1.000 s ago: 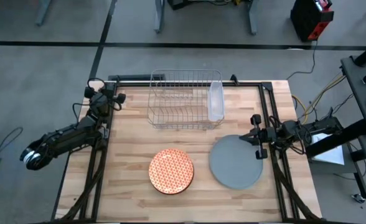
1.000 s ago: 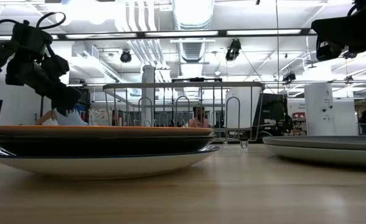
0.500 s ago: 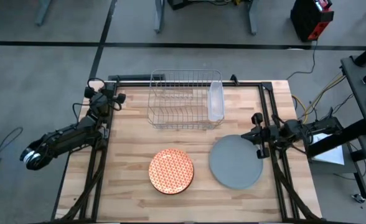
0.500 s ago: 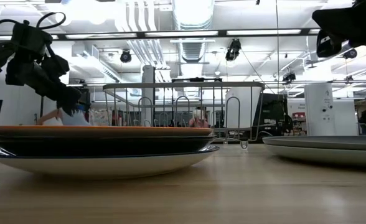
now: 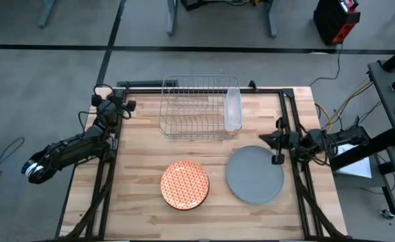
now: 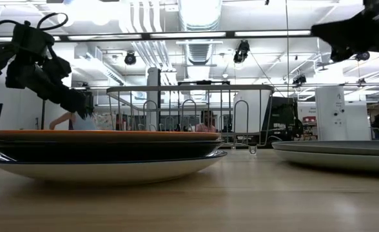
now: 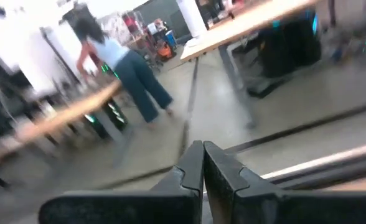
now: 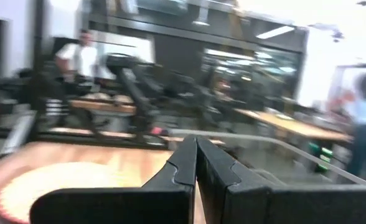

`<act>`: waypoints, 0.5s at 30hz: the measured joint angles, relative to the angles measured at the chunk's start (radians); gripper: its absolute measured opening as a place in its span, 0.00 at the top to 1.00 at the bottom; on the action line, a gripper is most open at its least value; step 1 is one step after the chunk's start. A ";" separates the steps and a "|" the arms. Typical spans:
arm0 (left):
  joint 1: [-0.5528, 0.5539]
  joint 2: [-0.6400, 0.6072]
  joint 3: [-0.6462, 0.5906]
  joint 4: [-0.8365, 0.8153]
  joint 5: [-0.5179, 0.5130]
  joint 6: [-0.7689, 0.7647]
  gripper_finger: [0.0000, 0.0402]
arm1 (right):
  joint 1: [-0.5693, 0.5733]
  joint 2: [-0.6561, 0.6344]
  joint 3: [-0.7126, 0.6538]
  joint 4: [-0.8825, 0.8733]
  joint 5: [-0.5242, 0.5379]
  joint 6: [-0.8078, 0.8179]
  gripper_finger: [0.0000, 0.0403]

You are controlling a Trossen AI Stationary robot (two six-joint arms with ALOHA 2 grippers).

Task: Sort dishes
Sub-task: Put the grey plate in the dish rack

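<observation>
High view: closed right pincer (image 5: 263,138) hovers beside grey plate (image 5: 253,176).

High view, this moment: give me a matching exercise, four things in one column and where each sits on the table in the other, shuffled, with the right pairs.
Things:
1. orange patterned plate
2. grey plate
3. wire rack
4. clear tub

Places:
A. against the rack's right side
B. far middle of the table
C. near edge, right of centre, under the right gripper
D. near edge, about centre, on top of a stack

Pairs: 1-D, 2-C, 3-B, 4-A
</observation>
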 joint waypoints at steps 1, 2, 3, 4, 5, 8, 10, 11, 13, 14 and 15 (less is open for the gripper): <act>-0.003 0.000 0.000 0.000 0.008 -0.133 1.00 | 0.000 0.000 0.000 0.000 0.024 0.001 1.00; -0.007 -0.001 0.000 0.000 0.023 -0.297 1.00 | 0.000 0.000 0.000 0.000 0.042 0.005 1.00; -0.012 -0.004 0.000 -0.006 0.050 -0.475 1.00 | 0.000 0.000 0.000 0.000 0.052 0.011 1.00; -0.018 -0.009 0.000 -0.017 0.101 -0.657 1.00 | 0.000 0.000 0.000 0.000 0.065 0.017 1.00; -0.019 -0.014 0.000 -0.018 0.164 -0.775 1.00 | 0.000 0.000 0.000 -0.001 0.073 0.019 1.00; -0.020 -0.032 0.019 -0.014 0.351 -0.814 1.00 | 0.000 0.000 0.000 -0.012 0.100 0.018 1.00; -0.029 -0.052 0.034 -0.020 0.424 -0.819 1.00 | 0.000 0.000 -0.001 -0.012 0.130 0.011 1.00; -0.035 -0.065 0.035 -0.031 0.444 -0.842 1.00 | 0.000 0.000 -0.001 -0.014 0.144 0.006 1.00; -0.052 -0.086 0.035 -0.033 0.468 -0.860 1.00 | 0.000 0.000 -0.001 -0.024 0.154 -0.002 1.00; -0.062 -0.098 0.035 -0.022 0.489 -0.847 1.00 | 0.000 0.000 -0.001 -0.027 0.155 -0.008 1.00; -0.069 -0.107 0.035 0.004 0.519 -0.825 1.00 | 0.000 0.000 -0.001 -0.028 0.155 -0.008 1.00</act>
